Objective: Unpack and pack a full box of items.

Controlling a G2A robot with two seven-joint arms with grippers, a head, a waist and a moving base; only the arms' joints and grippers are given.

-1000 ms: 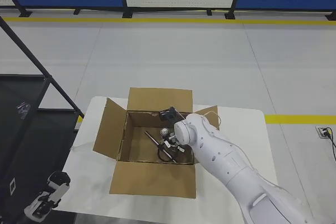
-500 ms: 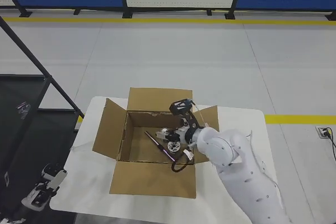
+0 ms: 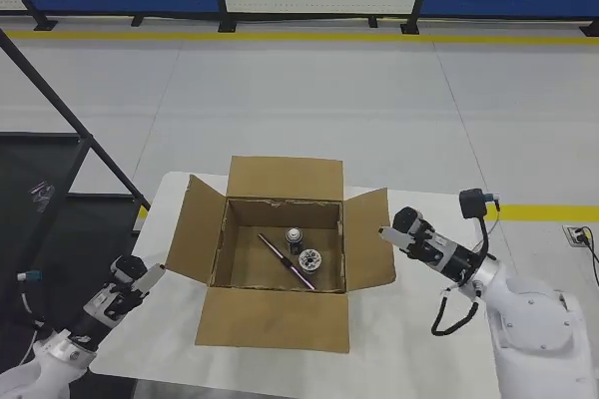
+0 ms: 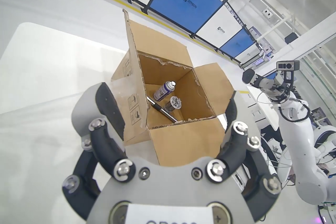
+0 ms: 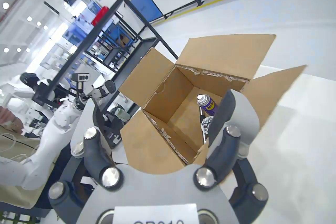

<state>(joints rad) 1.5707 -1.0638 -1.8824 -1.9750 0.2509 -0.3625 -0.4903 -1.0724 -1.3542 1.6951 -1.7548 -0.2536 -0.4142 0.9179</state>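
Hanging off the box's right flap, the right gripper has its fingers spread wide with nothing between them; its own wrist view confirms this, right gripper pointing roughly level toward the open carton. It sits close beside that flap, and I can't tell from above whether it touches it. The left gripper is at the table's left edge, clear of the left flap, fingers also spread and empty; the left wrist view shows it framing the carton from that side. Each wrist camera also catches the opposite arm farther off, on the far side of the carton. The cardboard box stands upright mid-table with all four flaps folded outward, near flap lying flat toward the robot. Three items are inside, on the floor toward the right half: a spray can with a white cap near the back wall, a short round metal part just in front of it, and a slim dark rod lying diagonally from centre toward the front right corner, passing right beside the metal part. The white table carries the box. A black metal rack stands on the floor to the left of the table.
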